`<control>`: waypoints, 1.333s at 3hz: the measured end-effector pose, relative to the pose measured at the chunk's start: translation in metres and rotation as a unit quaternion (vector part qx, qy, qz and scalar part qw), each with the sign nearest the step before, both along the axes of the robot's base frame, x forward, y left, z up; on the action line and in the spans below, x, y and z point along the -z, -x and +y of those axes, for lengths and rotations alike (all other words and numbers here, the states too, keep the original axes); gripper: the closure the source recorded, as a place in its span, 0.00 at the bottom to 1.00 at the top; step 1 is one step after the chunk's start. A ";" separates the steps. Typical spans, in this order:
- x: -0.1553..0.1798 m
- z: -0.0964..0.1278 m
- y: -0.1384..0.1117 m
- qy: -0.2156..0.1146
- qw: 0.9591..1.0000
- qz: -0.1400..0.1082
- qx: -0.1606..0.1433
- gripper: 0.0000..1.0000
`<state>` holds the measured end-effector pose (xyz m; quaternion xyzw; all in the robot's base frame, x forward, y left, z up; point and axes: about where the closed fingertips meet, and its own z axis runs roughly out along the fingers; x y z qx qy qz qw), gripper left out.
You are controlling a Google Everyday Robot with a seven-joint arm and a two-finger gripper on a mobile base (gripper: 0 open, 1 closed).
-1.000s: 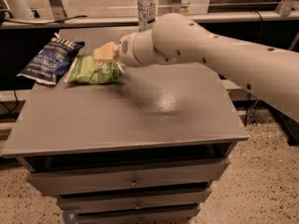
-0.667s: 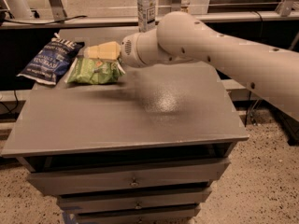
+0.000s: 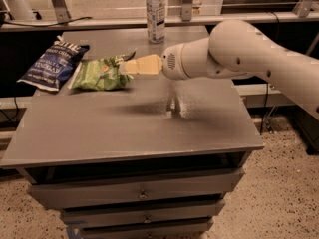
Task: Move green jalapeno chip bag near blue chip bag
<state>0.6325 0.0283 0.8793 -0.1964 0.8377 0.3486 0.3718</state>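
The green jalapeno chip bag [image 3: 98, 74] lies flat on the grey table [image 3: 139, 128] at the back left. The blue chip bag [image 3: 52, 66] lies just left of it, a small gap between them. My gripper [image 3: 130, 66] points left over the table and its tip is at the green bag's right end, level with the bag's raised corner. I cannot tell if it touches the bag. The white arm [image 3: 239, 51] reaches in from the right.
A clear water bottle [image 3: 155, 14] stands at the table's back edge, right of the bags. The table has drawers [image 3: 142, 193] below its front edge. A rail with metal posts [image 3: 60, 4] runs behind the table.
My gripper has drawn back to the right, from over the green bag to its right end. Both bags lie where they were.
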 end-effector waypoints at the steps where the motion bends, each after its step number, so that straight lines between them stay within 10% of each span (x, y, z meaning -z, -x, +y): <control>1: -0.001 -0.066 0.014 0.045 0.997 -0.059 0.002 0.00; 2: -0.007 -0.130 0.019 0.094 0.988 -0.119 0.002 0.00; 4: -0.008 -0.135 0.021 0.112 0.984 -0.140 -0.009 0.00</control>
